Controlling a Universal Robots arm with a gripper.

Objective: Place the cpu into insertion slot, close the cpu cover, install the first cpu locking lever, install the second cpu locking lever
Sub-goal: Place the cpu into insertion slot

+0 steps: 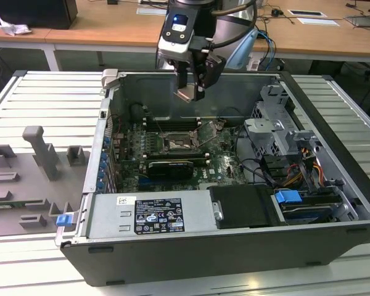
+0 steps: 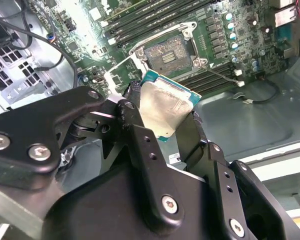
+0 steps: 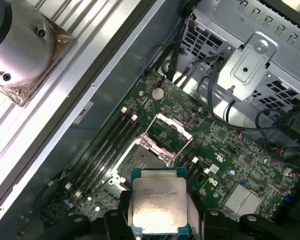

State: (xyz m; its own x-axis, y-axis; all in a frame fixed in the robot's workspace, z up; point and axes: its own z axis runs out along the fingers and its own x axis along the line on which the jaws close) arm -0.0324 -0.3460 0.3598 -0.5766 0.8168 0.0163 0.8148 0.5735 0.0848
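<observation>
Hovering above an open computer case, your gripper is clamped on the cpu, pinching the small square chip by two opposite edges. The case lies on its side on a ribbed metal tabletop, with its side panel off and the green motherboard facing up.

In the second wrist view, the black fingers press against either side of the cpu. Its pale silver-grey top faces the camera, and a thin green rim shows around it. The chip is in the air, touching nothing but the gripper.

The insertion slot sits near the middle of the motherboard. It is below the gripper and well apart from the chip. In the first wrist view the insertion slot is bare, with no chip seated in it. The cpu cover, a shiny silver frame, appears swung up on its hinge at the far edge of the slot. In the second wrist view, a thin wire lever beside the slot looks unlatched, though you cannot be sure of its exact position.

Judging from this, you are partway through the first step: the chip is grasped and held over the board but not yet set down. Seating it, closing the cover and fastening both locking levers all remain.
</observation>
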